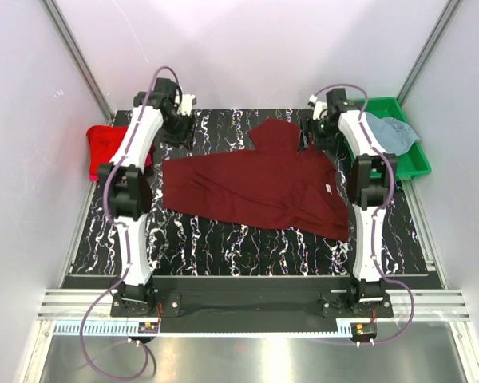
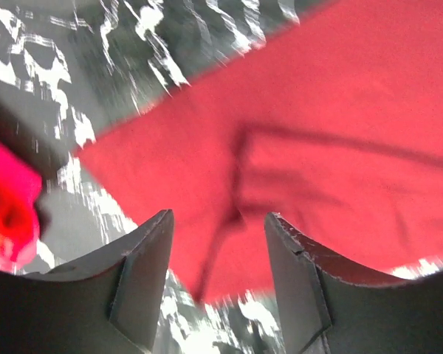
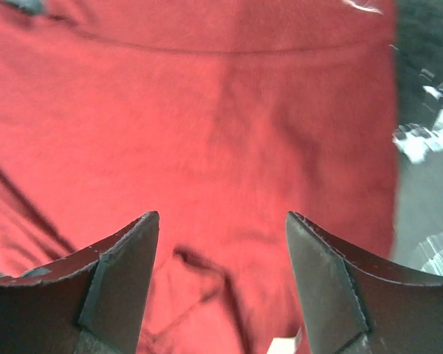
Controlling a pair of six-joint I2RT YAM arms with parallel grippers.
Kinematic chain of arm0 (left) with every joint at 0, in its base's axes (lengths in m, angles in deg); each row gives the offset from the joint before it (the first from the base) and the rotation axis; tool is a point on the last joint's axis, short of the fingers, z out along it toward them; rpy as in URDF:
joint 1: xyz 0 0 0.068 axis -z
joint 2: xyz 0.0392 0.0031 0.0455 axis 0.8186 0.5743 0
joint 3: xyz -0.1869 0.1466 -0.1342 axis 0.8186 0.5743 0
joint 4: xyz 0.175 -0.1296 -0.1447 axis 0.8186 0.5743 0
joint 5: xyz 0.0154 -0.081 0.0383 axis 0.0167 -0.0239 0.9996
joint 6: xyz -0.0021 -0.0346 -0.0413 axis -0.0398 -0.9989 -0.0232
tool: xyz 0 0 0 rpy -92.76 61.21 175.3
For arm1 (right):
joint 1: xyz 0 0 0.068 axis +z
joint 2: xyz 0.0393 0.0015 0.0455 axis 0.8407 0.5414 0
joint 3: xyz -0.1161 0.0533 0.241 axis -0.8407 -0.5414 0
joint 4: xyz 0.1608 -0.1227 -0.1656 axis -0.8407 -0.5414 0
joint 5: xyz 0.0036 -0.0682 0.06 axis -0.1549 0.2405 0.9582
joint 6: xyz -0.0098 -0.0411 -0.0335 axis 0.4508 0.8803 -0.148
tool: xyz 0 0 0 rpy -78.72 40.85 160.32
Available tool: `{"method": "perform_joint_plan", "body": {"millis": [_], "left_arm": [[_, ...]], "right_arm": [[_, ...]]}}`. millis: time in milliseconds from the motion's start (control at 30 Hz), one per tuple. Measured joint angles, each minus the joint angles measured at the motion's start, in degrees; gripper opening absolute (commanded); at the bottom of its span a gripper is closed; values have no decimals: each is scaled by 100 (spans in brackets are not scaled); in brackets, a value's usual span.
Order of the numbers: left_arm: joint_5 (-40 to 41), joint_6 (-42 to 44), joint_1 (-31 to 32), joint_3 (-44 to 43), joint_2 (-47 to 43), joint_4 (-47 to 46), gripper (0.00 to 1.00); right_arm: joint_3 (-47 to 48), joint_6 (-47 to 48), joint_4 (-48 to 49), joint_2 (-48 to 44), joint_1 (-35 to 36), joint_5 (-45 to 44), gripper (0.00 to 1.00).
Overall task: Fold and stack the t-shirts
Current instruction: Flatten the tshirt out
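Maroon t-shirt [image 1: 255, 187] on black marbled tabletop [image 1: 223, 246] between pale walls [image 1: 247, 48]

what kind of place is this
Probably a robot lab test cell: white walls on metal framing, two arms bolted to a black marbled table, a maroon t-shirt laid out.

The dark maroon cloth t-shirt [image 1: 255, 187] is soft, matt and creased on the smooth black white-veined table top [image 1: 223, 239]. Left of it lies matt bright red cloth [image 1: 104, 148]; right of it, a smooth green plastic tray [image 1: 413, 163] holds dull grey-blue cloth [image 1: 395, 132].
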State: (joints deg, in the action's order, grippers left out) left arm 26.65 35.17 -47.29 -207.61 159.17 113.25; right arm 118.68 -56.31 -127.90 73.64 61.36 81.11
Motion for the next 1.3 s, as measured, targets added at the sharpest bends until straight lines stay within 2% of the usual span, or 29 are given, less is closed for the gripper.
{"method": "perform_joint_plan", "body": {"millis": [200, 300, 333, 467, 500, 567, 733, 1000, 1300], "left_arm": [[-516, -44, 302, 721, -1397, 225, 56], [-717, -83, 365, 852, -1451, 282, 56], [-739, -98, 363, 898, -1438, 295, 56], [-839, -149, 358, 1034, -1399, 389, 56], [-855, -151, 358, 1034, -1399, 400, 56], [-883, -157, 363, 1034, -1399, 393, 56], [-957, -186, 433, 1034, -1401, 393, 56], [-1016, -199, 505, 1034, -1401, 396, 56], [-992, -197, 529, 1034, -1401, 396, 56]], "right_arm": [[-1141, 382, -87, -1670, 59, -424, 72], [-1849, 769, -267, -2549, 221, -713, 65], [-2061, 907, -404, -2767, 310, -804, 60], [-3023, 1279, -658, -3289, 721, -977, 46], [-3268, 1335, -721, -3359, 824, -990, 46], [-3654, 1381, -793, -3418, 1019, -1078, 41], [-4179, 1423, -824, -3414, 1287, -1224, 39], [-4218, 1443, -708, -3126, 1510, -1390, 34], [-4328, 1443, -256, -2516, 1781, -1626, 34]]}}
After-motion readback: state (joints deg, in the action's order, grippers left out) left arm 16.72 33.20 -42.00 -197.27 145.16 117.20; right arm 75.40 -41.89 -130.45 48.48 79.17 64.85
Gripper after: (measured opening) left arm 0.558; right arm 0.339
